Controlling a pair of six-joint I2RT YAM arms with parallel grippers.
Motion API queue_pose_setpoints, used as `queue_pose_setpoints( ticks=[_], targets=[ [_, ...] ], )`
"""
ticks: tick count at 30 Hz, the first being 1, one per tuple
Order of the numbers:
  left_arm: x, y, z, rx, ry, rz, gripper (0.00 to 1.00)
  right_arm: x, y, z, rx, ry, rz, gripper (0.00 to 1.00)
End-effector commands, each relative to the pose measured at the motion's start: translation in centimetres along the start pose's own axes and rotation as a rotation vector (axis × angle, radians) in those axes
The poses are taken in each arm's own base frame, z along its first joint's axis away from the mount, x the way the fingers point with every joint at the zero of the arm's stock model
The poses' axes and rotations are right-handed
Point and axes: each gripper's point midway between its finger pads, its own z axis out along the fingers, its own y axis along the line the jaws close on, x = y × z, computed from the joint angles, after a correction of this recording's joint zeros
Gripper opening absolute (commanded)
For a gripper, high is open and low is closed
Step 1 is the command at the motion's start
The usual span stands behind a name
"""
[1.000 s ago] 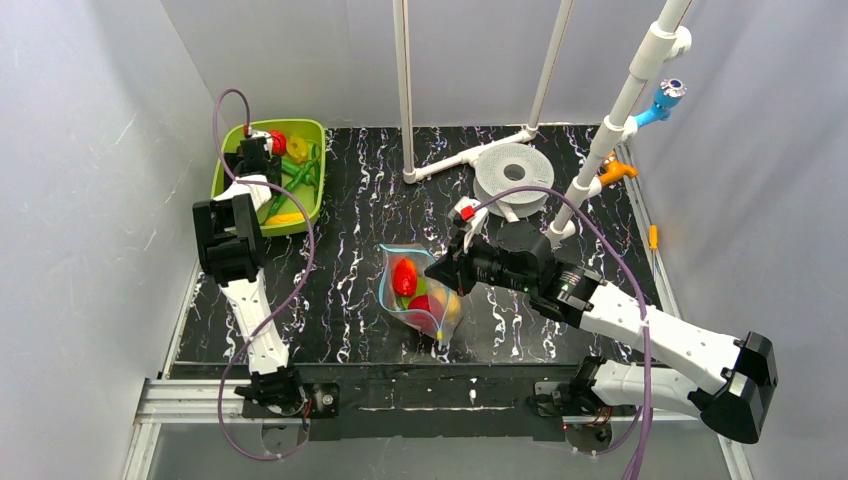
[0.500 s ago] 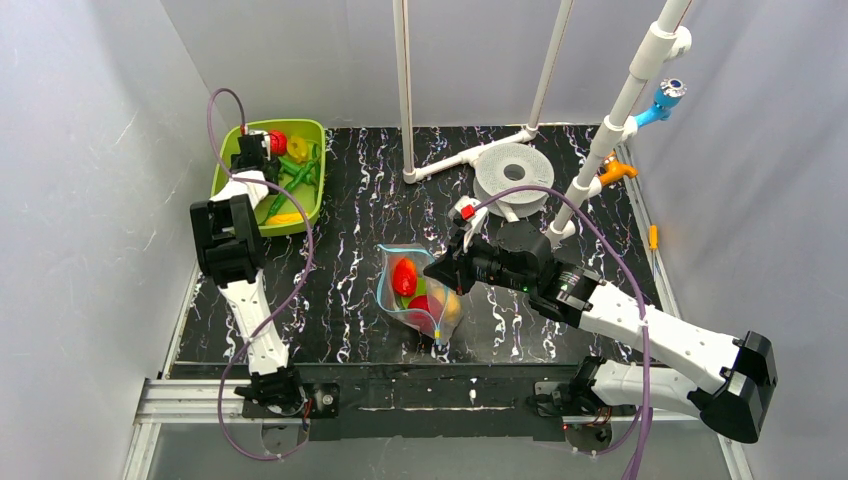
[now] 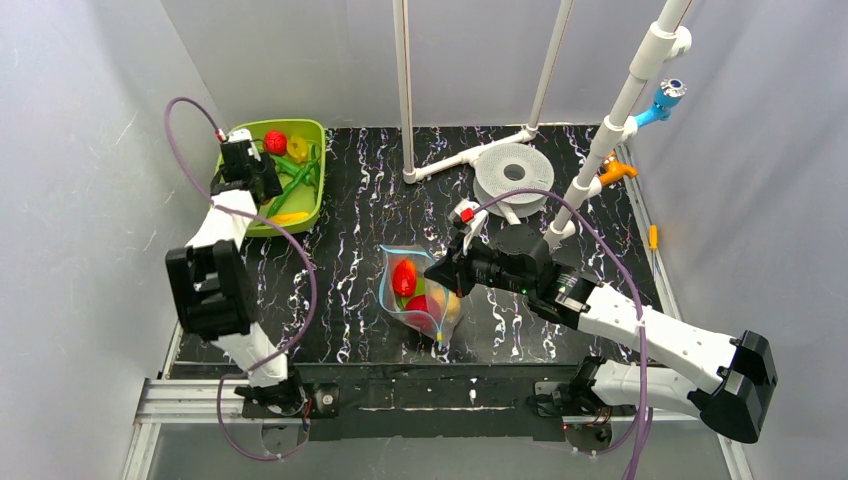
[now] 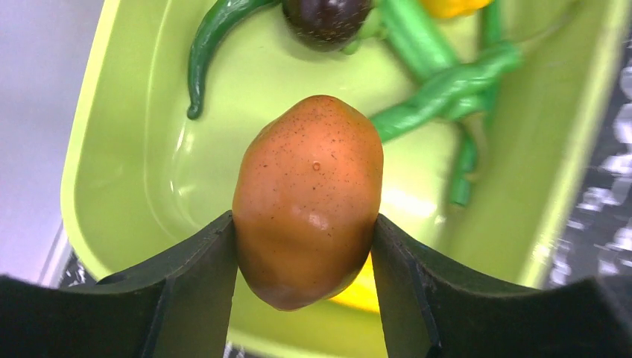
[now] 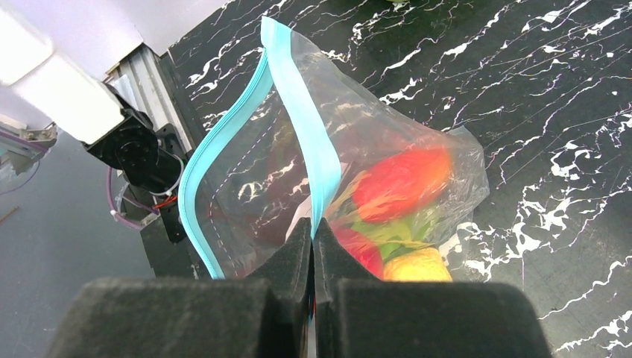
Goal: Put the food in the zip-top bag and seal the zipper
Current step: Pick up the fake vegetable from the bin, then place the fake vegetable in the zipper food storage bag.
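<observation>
The left hand [image 4: 304,221] is pinching a brown potato [image 4: 313,160] by its two sides, one black finger [image 4: 212,253] pressed flat against each flank. The potato hangs over the lime-green tray [image 4: 97,171], which sits at the 10 o'clock corner of the black marbled worktop [image 3: 340,260]. In the tray beneath it lie a green chilli [image 4: 216,45], a dark aubergine [image 4: 328,15], a tangle of long green peppers [image 4: 440,89] and a yellow piece [image 4: 359,289] partly hidden behind the potato.

The zip-top bag [image 5: 387,142] stands near the middle of the worktop, slightly toward 6 o'clock, well apart from the tray. Its mouth gapes open, the two runs of the light-blue zipper [image 5: 302,142] spread from each other. The right hand [image 5: 313,239] has its fingers pressed together on one run of the zipper, holding that edge of the mouth up. Inside the bag are a red item [image 5: 402,183], a yellow one [image 5: 417,265] and some green between them.

At 12 to 1 o'clock, beyond the bag, a white spool [image 3: 513,175] lies flat.
</observation>
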Motion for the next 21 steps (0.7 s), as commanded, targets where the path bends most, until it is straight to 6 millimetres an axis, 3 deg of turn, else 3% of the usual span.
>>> queue_pose_setpoints(
  ticks=[1,7,14,21],
  targets=[
    [-2.5,-3.2,-6.7,0.207,-0.081,-0.206,0.0,-1.6,0.3,0.0,-0.002,-0.066,-0.017,0.01],
    [-0.5,-9.1,-14.5,0.587,0.019,-0.322,0.0,-1.5,-0.1,0.3,0.013,-0.052,-0.016,0.01],
    [2.8,-16.6,-25.4,0.96,0.028,-0.13,0.0,-1.4,-0.4,1.0,0.038,-0.009,0.004,0.01],
    [4.1,-19.7,-33.8,1.255,-0.072,-0.114,0.0,-1.3,-0.7,1.6,0.055,0.019,0.028,0.01]
  ],
)
